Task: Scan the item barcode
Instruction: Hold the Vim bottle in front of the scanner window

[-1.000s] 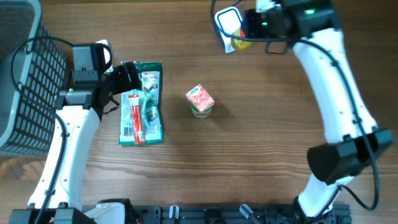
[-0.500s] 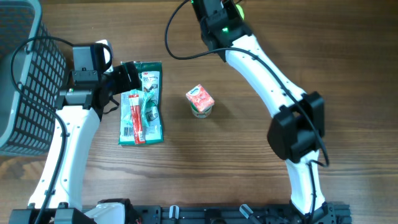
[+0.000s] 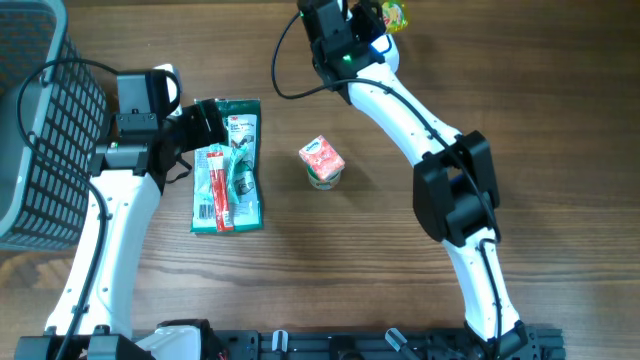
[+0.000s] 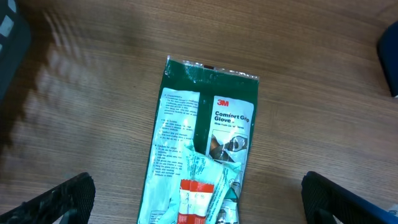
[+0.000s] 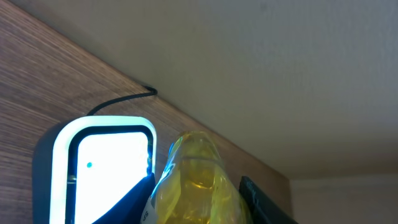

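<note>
across the wooden table (image 3: pixel 560 120) we see the left gripper (image 4: pixel 202 199) hanging spread wide and the right gripper (image 3: pixel 374 18) set at the far edge. below the left one lies a green glove packet (image 4: pixel 205 130), with a small carton (image 3: pixel 321 162) standing near it. just beside the glowing scanner (image 5: pixel 102 165), the right one pinches a yellow packet (image 5: pixel 194 186).

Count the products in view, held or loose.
5: green glove pack at left, red packet lying on it, small carton mid-table, can under it, yellow packet in the right end effector at the top. The basket may hide more.
</note>
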Controlling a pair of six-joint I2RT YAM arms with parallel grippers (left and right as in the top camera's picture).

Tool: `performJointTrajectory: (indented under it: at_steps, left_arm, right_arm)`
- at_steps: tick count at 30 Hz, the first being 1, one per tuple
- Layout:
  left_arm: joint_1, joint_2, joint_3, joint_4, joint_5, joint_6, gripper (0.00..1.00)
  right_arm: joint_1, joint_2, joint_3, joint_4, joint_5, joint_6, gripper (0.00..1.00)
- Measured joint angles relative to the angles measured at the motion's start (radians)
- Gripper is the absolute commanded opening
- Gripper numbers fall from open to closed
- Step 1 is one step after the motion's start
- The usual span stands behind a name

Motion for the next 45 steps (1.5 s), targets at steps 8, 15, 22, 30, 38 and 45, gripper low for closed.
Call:
performJointTrajectory:
  at_steps: [8, 15, 22, 30, 38, 45]
  left_arm:
    - [0.000, 0.000, 0.000, 0.000, 0.000, 0.000, 1.00]
    - [0.000, 0.000, 0.000, 0.000, 0.000, 0.000, 1.00]
    - [0.000, 0.000, 0.000, 0.000, 0.000, 0.000, 1.00]
    - [0.000, 0.000, 0.000, 0.000, 0.000, 0.000, 1.00]
    - [0.000, 0.000, 0.000, 0.000, 0.000, 0.000, 1.00]
    - [0.000, 0.000, 0.000, 0.000, 0.000, 0.000, 1.00]
  right_arm:
    - [0.000, 0.045, 0.000, 0.019, 0.018, -0.035, 0.05]
    - [0.000, 0.045, 0.000, 0.014, 0.016, -0.018, 0.06]
    - [-0.001, 0.045, 0.000, -0.052, 0.002, 0.093, 0.04]
    - [-0.003, 0.043, 0.000, -0.058, 0.026, 0.169, 0.04]
    - [-0.016, -0.142, -0.006, -0.340, 0.006, 0.291, 0.04]
    - [-0.218, -0.404, 0.011, -0.842, -0.261, 0.571, 0.04]
